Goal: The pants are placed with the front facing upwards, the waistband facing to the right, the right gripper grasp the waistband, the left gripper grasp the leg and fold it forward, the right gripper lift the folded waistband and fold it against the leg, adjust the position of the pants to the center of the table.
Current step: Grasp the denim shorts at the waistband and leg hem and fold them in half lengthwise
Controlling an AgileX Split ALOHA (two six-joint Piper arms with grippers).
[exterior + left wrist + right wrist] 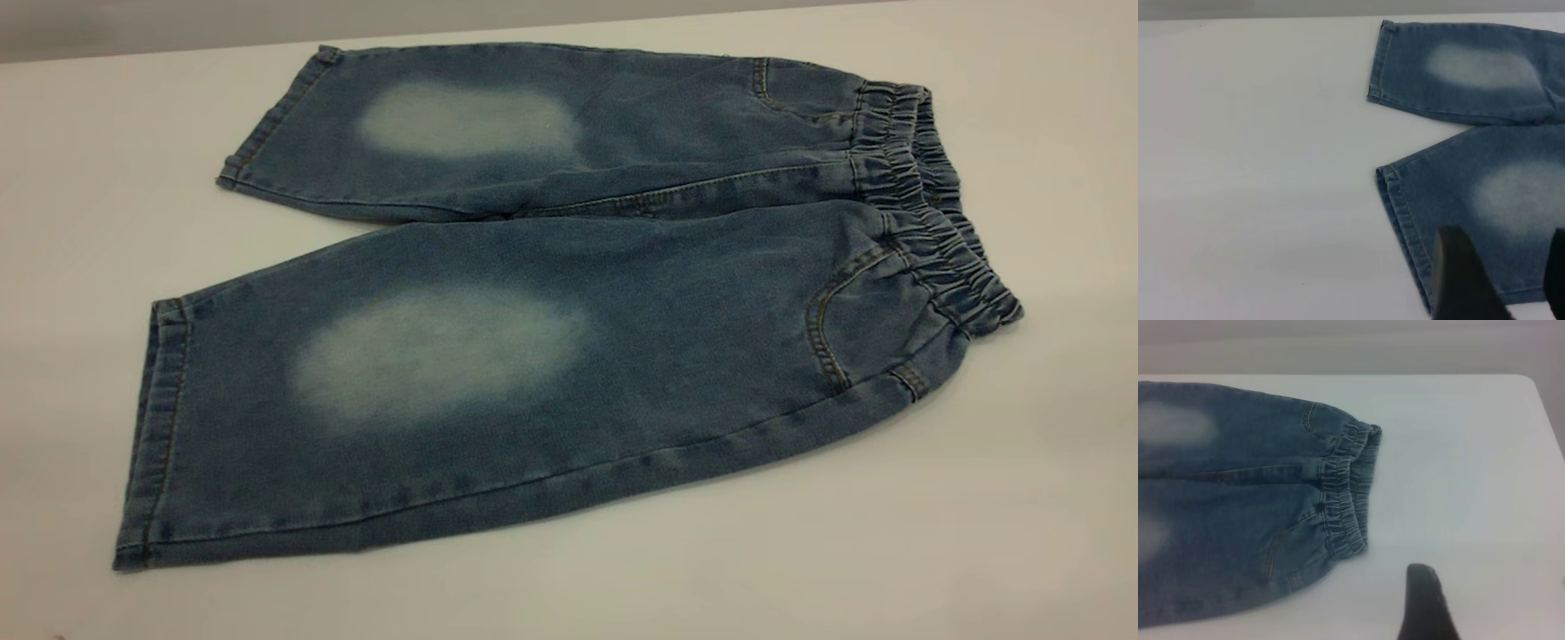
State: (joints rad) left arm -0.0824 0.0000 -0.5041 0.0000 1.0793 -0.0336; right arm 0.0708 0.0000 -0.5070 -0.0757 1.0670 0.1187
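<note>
I have the white worktop (1022, 533) under everything, and the blue denim pants (551, 329) lie flat on it, front up, both legs spread toward my left and unfolded. The gathered waistband (933, 204) sits at the right end. My left claw (1501, 280) hovers over the near leg's hem, its dark fingers (1458, 280) set wide apart, holding nothing. Of my right claw I see a single fingertip (1425, 607) above bare worktop near the waistband; I cannot tell its spread.

exterior: close, oblique | wrists: high | shared: pants (533, 302)
</note>
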